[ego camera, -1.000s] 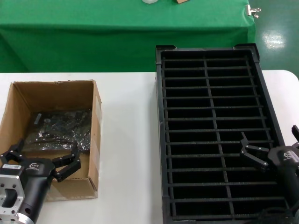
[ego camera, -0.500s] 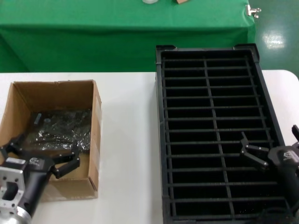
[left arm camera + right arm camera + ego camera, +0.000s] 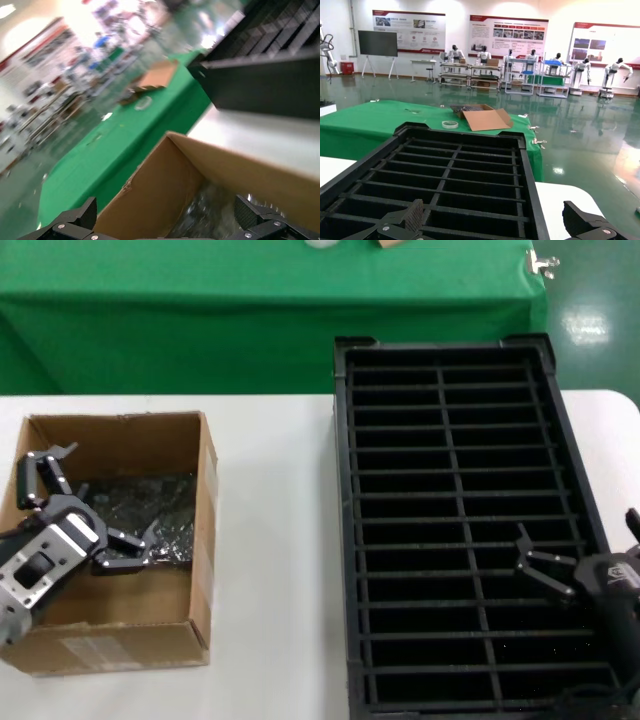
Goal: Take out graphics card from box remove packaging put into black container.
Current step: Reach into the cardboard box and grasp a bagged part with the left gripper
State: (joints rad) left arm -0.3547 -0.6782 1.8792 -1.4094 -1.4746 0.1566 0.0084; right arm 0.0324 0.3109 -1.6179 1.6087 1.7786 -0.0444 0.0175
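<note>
While the right claw (image 3: 585,560) waits, spread open, over the near right slots of the black container (image 3: 345,540), the left claw (image 3: 85,502) hangs above the box's opening with its fingers wide apart, gripping nothing. One finger (image 3: 40,472) stands near the box's far left wall, the other (image 3: 125,543) is above the packaging (image 3: 150,505). The packaging rests on the box floor, directly beneath and to the right of the left claw; the lower finger does not touch it.

The packaging is a dark, shiny, crinkled bag with small highlights, and the graphics card cannot be made out through it. The box is brown corrugated cardboard, sitting on the white surface (image 3: 270,540) well apart from the black container, which is ribbed into two columns of narrow slots.

The left wrist view shows the box's inner wall (image 3: 165,195) up close, a blurred glimpse of the packaging (image 3: 210,210) between the fingertips, and the container's side (image 3: 260,90) beyond. The right wrist view shows the container's slots (image 3: 455,180) and a green-covered table (image 3: 365,125) behind, which carries an open carton (image 3: 487,119).
</note>
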